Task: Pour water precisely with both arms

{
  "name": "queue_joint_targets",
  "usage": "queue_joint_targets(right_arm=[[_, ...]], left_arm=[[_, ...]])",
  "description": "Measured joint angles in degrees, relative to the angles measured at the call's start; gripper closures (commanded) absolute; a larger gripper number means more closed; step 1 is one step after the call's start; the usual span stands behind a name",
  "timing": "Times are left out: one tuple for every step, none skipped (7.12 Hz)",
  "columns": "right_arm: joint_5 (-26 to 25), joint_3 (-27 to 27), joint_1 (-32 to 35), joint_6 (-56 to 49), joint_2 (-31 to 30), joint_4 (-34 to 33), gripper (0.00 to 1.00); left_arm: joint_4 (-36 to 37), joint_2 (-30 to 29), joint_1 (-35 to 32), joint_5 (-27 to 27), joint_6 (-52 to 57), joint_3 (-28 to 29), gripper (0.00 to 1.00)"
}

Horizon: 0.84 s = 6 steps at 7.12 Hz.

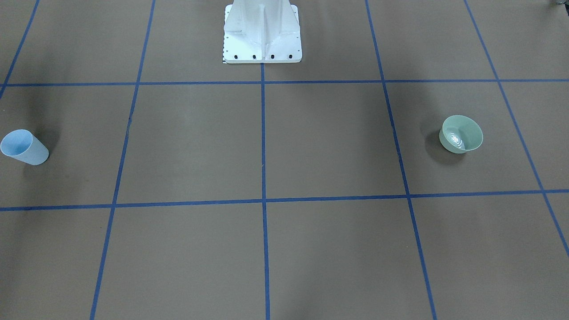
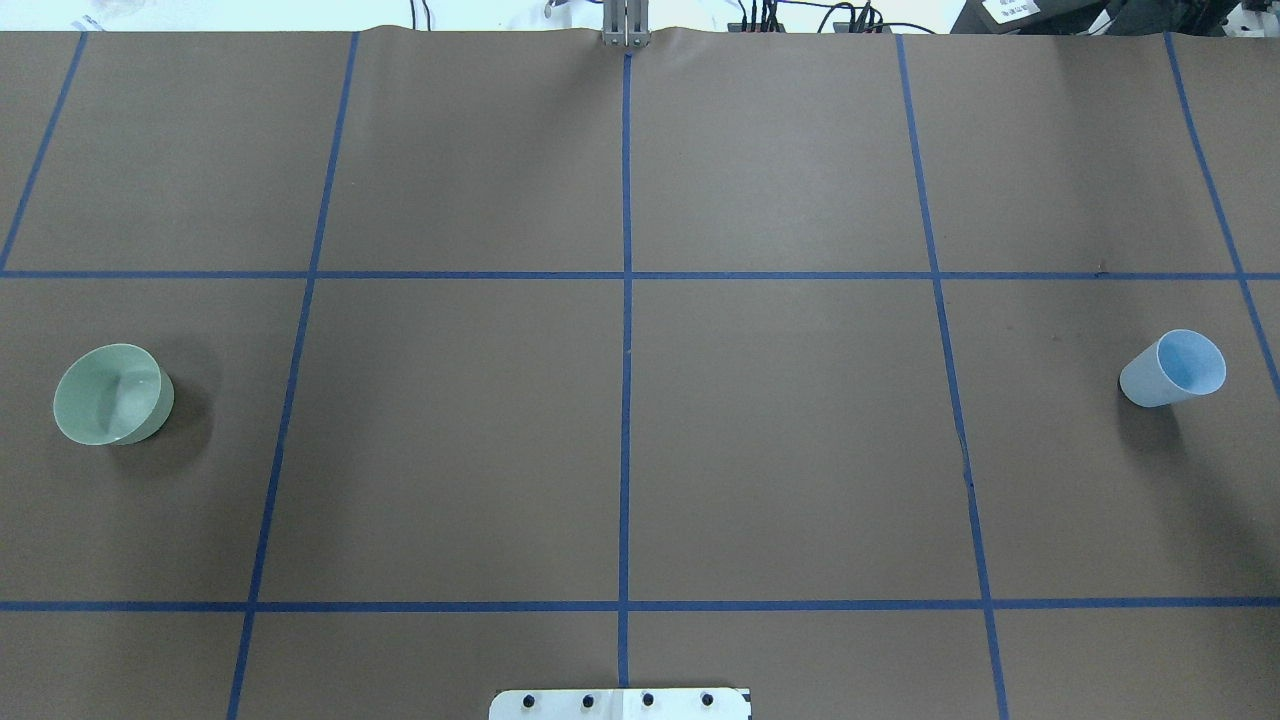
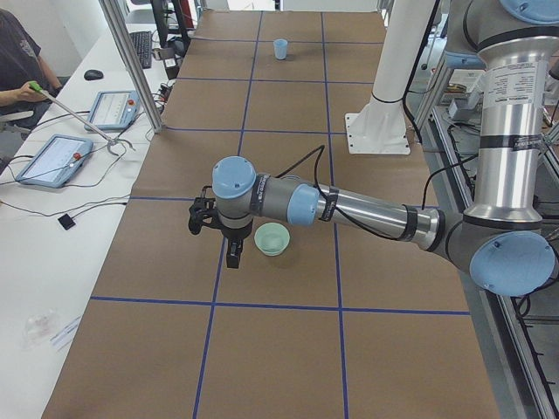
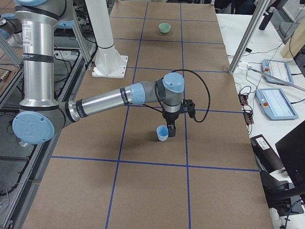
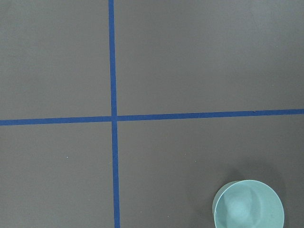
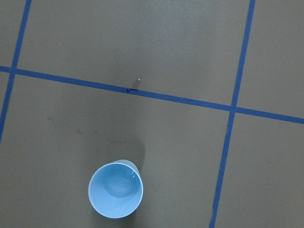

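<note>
Two vessels wait toward opposite ends of the brown tabletop (image 2: 780,430): a green bowl (image 1: 466,131) well in from the edge on the robot's left, and a blue cup (image 2: 1173,368) well in from the edge on its right. Both stand upright, mouths up, about midway between the robot's edge and the operators' edge. The water (image 1: 454,138) shows as ripples and pale glints in the bottom of the bowl; whether the cup holds any cannot be told. The left arm (image 3: 367,212) reaches out high over the tabletop. Its left pincer (image 3: 234,255) points straight down well above the height of the bowl, not around it, and the bowl lies on the robot's side of it. The right arm (image 4: 105,100) mirrors the pose, its right pincer (image 4: 170,130) hanging well above the height of the cup, which likewise lies toward the robot's edge. Only the side views catch the pincers, so whether either is spread or pressed together cannot be told. With each arm nearest its own vessel, the coming move looks to be a shift down and toward the robot's edge before any grasp
</note>
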Motion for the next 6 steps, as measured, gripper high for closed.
queue_joint_targets(right_arm=[[-0.29, -0.01, 0.02, 0.07, -0.75, 0.0, 0.0], [-0.09, 0.02, 0.02, 0.12, -1.35, 0.0, 0.0], [0.0, 0.02, 0.02, 0.17, -1.59, 0.0, 0.0], [0.06, 0.07, 0.02, 0.19, -1.65, 0.0, 0.0], [0.1, 0.11, 0.01, 0.2, -1.63, 0.02, 0.0], [0.13, 0.13, -0.03, 0.2, -1.49, 0.06, 0.0]], left_arm=[[-0.07, 0.31, 0.0, -0.1, -0.01, -0.07, 0.0], [-0.34, 0.96, 0.0, -0.4, 0.01, -0.34, 0.0], [-0.55, 1.47, 0.0, -0.57, 0.05, -0.56, 0.0], [-0.69, 1.76, 0.03, -0.65, 0.07, -0.65, 0.0], [-0.76, 1.91, 0.06, -0.78, 0.12, -1.01, 0.0], [-0.78, 2.0, 0.16, -0.96, 0.11, -1.55, 0.0]])
